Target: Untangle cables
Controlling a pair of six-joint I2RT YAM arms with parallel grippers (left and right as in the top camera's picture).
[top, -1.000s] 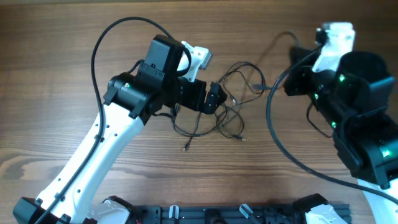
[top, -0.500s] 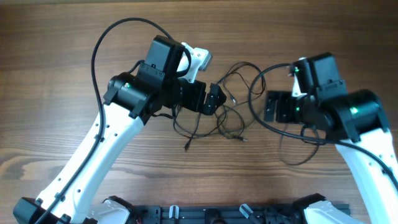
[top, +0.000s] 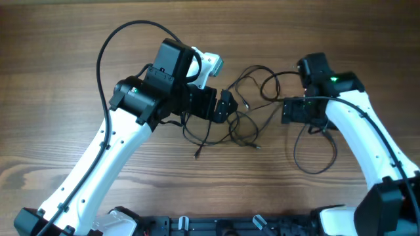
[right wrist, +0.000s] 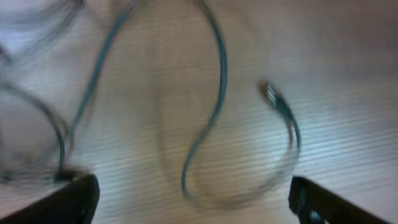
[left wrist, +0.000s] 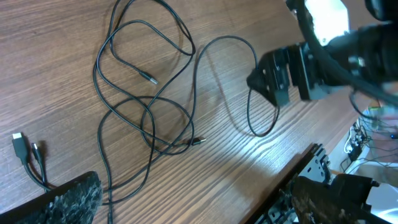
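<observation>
Right gripper (top: 293,110): fingers spread, nothing held; swung in over the last second to just right of the cables (top: 239,118) | left gripper (top: 226,105): also spread, unmoved at the tangle's left edge | cables: loose tangle lying flat between both grippers | read: both arms look placed to start; no strand pinched yet

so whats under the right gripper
Loose strands of the cables, one ending in a small plug, lying on the wooden table. From overhead the right gripper covers that spot; the wrist view is blurred, so crossings cannot be told.
</observation>
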